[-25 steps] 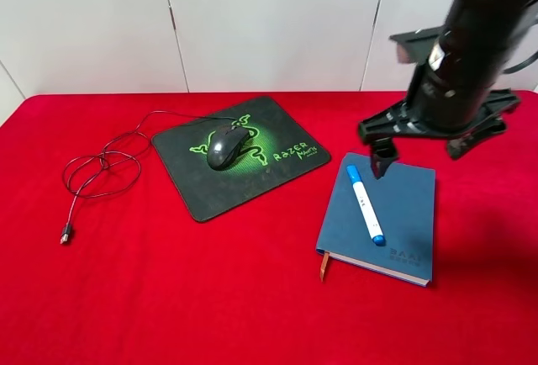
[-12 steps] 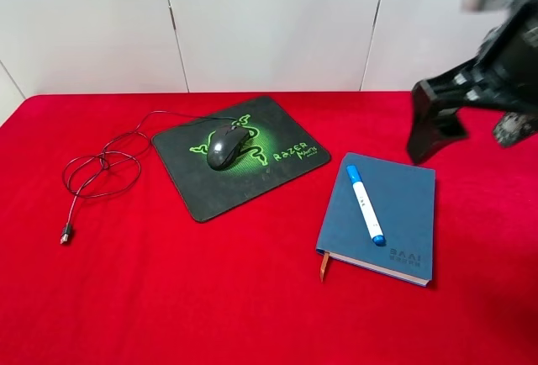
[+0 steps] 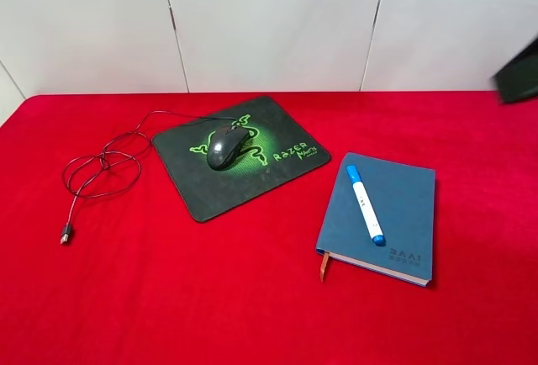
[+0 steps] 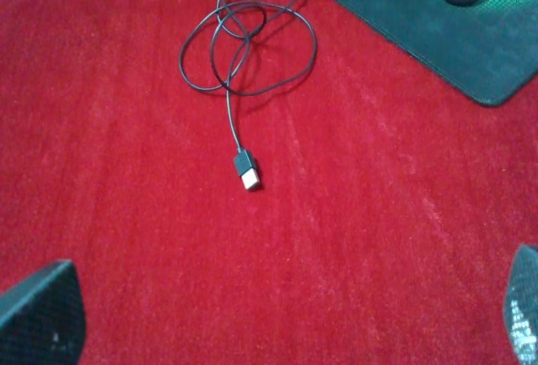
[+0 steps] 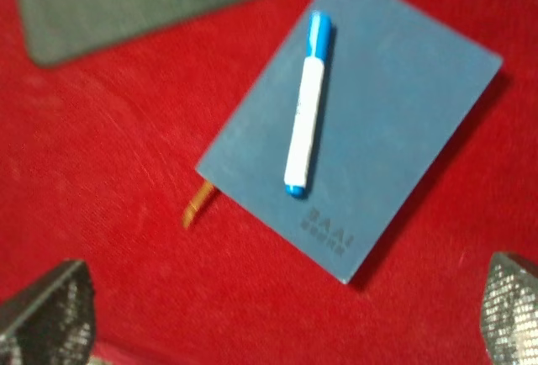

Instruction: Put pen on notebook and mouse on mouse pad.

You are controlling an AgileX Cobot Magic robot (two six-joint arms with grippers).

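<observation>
The pen (image 3: 365, 203) lies flat on the notebook (image 3: 403, 205), and the mouse (image 3: 227, 146) sits on the mouse pad (image 3: 210, 188), at ten o'clock from the notebook. I judge both steps are done. My left claw (image 4: 277, 314) and right claw (image 5: 286, 314) hang wide open, holding nothing.

The white, blue-capped pen (image 3: 365, 203) lies flat on the blue-grey notebook (image 3: 403, 205); the dark mouse (image 3: 226, 146) sits on the black green-logo mouse pad (image 3: 210, 188).
</observation>
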